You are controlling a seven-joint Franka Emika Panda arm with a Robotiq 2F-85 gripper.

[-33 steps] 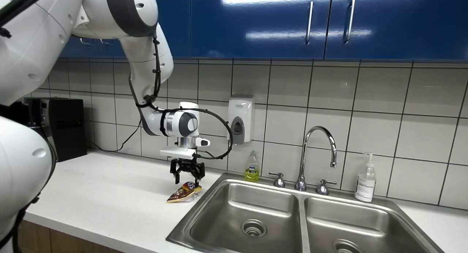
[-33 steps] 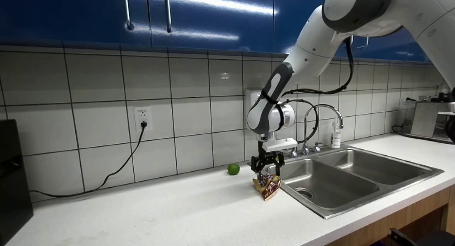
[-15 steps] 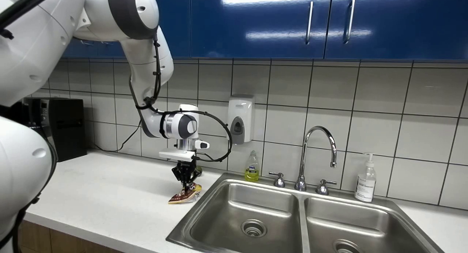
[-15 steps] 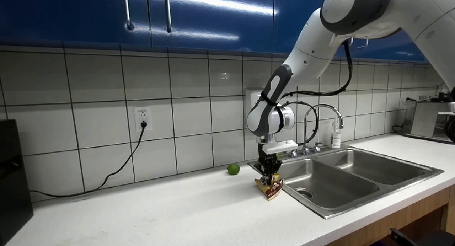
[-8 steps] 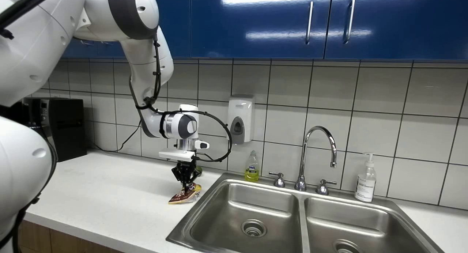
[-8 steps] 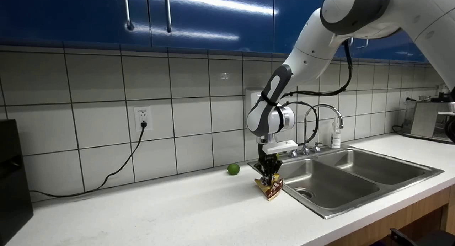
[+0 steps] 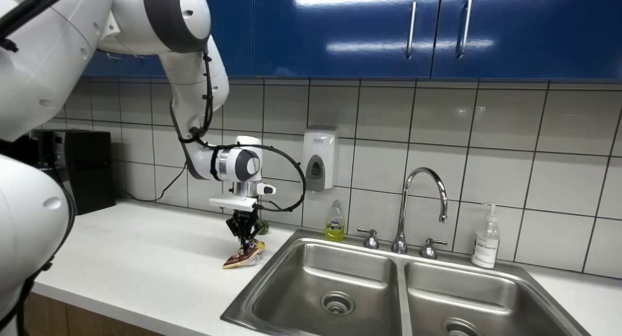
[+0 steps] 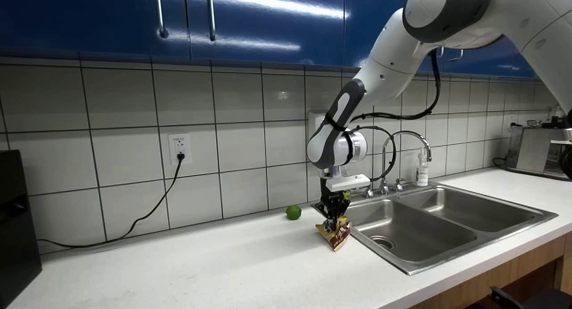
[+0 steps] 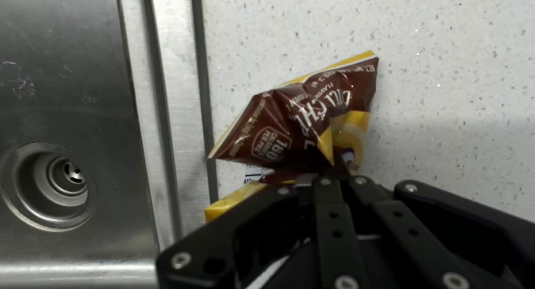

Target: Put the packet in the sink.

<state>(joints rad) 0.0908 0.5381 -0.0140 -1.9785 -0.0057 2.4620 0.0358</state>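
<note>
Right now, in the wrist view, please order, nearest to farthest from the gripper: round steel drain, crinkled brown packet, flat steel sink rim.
1. Brown packet: pinched in the gripper.
2. Sink rim: left in view.
3. Round drain: farther left, inside the basin.

1. Bright light; white glare streaks the blue cabinets (image 7: 369, 20) above the counter's (image 7: 146, 248) back edge.
2. Highlights gleam inside the sink (image 7: 352, 258).
3. Dimmer below the counter's front edge.
4. Wrist view: soft shadow beside the packet (image 9: 292, 122), its print readable.
</note>
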